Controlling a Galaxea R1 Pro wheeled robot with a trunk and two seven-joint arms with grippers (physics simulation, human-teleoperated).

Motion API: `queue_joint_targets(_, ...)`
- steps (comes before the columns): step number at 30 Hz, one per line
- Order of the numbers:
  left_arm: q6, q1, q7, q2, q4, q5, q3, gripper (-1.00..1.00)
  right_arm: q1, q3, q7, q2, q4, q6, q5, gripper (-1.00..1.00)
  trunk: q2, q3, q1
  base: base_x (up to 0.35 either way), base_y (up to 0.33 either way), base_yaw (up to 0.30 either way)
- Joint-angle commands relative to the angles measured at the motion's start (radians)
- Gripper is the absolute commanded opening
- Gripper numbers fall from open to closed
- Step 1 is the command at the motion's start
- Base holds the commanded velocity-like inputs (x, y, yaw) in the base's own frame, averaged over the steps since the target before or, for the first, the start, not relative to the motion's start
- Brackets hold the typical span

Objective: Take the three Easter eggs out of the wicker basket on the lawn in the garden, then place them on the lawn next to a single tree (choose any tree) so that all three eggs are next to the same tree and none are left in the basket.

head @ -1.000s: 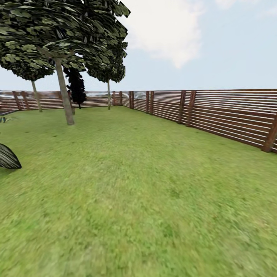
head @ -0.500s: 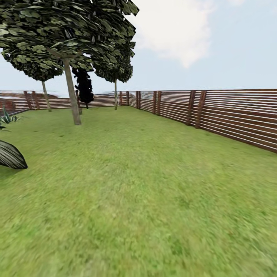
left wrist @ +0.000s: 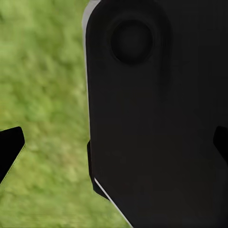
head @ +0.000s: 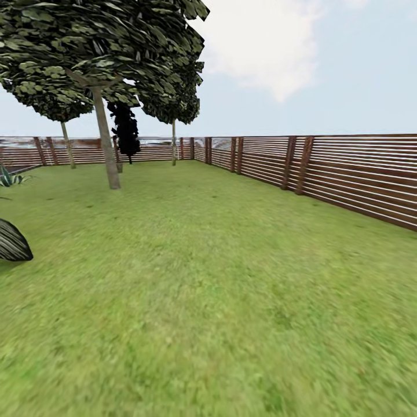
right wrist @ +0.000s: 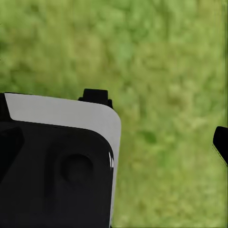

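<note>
Grass of the lawn (head: 220, 289) stretches toward the tree (head: 107, 145) (pincer states unclear).

I'm scanning for anything to read and finding nothing: no lettering, numbers or signs on the fence (head: 347, 174), none on the tree (head: 107, 145), none across the lawn (head: 220, 289). The dark robot casing (left wrist: 156, 118) in my wrist views carries no label or brand either.

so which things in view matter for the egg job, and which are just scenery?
Job:
- lawn
- tree with pale trunk, nearest
- two similar trees by the far fence

Scenery:
- black columnar tree
- dark striped plant
- spiky plant
</note>
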Motion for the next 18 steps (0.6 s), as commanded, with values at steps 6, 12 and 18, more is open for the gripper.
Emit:
queue_joint_targets(6,-0.001,0.001,-0.002,0.0,-0.001,-0.001,0.0,1.0,-0.002,0.0,-0.001,0.0,0.004,-0.006,0.009,1.0,0.0,-0.001,0.001,0.337,0.0,0.0)
queue_joint_targets(12,-0.001,0.001,-0.002,0.0,-0.001,-0.001,0.0,1.0,-0.002,0.0,-0.001,0.0,0.004,-0.006,0.009,1.0,0.0,-0.001,0.001,0.337,0.0,0.0)
queue_joint_targets(18,-0.001,0.001,0.0,0.0,-0.001,-0.001,0.0,1.0,-0.002,0.0,-0.001,0.0,0.004,-0.006,0.009,1.0,0.0,-0.001,0.001,0.337,0.0,0.0)
